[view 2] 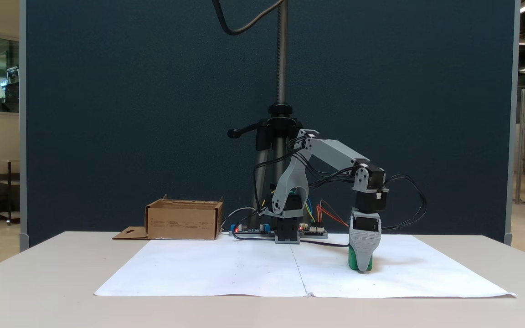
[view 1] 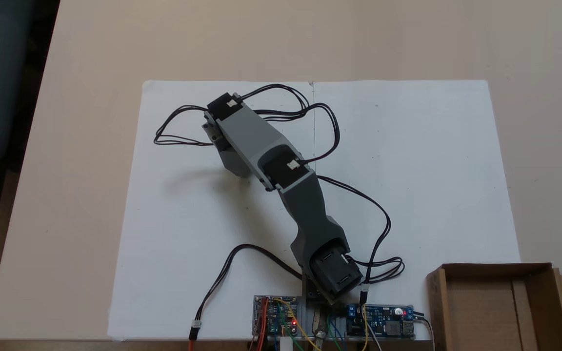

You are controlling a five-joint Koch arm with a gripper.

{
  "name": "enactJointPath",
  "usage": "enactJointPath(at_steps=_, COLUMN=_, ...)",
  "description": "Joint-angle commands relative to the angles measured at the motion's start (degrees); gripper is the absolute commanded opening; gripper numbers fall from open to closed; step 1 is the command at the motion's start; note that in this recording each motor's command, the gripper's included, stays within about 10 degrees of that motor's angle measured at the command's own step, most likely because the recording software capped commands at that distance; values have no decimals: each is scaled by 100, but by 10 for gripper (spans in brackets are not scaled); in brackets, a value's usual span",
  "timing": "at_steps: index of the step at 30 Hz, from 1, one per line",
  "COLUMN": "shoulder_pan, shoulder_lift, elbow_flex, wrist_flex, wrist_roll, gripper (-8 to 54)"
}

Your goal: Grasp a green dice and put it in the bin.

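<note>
Down low, the gripper (view 2: 362, 266) pointed straight at the white paper (view 2: 226, 273), lower right of centre in a fixed view; its jaws lay one behind the other, so grip state couldn't be told. Green dice (view 2: 352, 263) sat at the tip, partly hidden. Bin (view 2: 184, 222) stood well apart at left-centre; lower right corner (view 1: 486, 307) in the other.

The green dice (view 2: 360, 264) is a small bright green cube, low and right of centre in a fixed view, resting on the white paper (view 2: 244, 273). A grey part in front covers its middle, so green shows on either side.

The bin (view 1: 498, 307) is a brown cardboard box, open-topped with low walls, at the lower right of a fixed view, upright on the surface, its flap with a hang-hole cutout lying flat outward.
</note>
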Motion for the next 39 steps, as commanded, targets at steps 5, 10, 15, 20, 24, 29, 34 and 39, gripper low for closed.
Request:
enactJointPath(at_steps=5, shoulder_pan=62, shoulder_lift=26, elbow_flex=-62, wrist_flex=-88, wrist_roll=422, gripper=425)
enactJointPath(at_steps=10, shoulder_pan=97, shoulder_lift=26, elbow_flex=26, wrist_flex=-88, wrist_roll=422, gripper=424)
enactJointPath(at_steps=15, shoulder_pan=123, shoulder_lift=26, elbow_flex=88, wrist_flex=-79, wrist_roll=413, gripper=424)
enactJointPath(at_steps=20, shoulder_pan=123, shoulder_lift=44, elbow_flex=176, wrist_flex=-53, wrist_roll=413, gripper=377)
enactJointPath(at_steps=24, shoulder_pan=114, shoulder_lift=105, elbow_flex=255, wrist_flex=-26, wrist_roll=422, gripper=280)
enactJointPath(at_steps=29, shoulder_pan=97, shoulder_lift=149, elbow_flex=290, wrist_flex=0, wrist_roll=422, gripper=182)
enactJointPath(at_steps=34, shoulder_pan=141, shoulder_lift=185, elbow_flex=281, wrist_flex=-44, wrist_roll=422, gripper=136)
enactJointPath(at_steps=39, shoulder_pan=211, shoulder_lift=281, elbow_flex=281, wrist_flex=-97, wrist_roll=422, gripper=121)
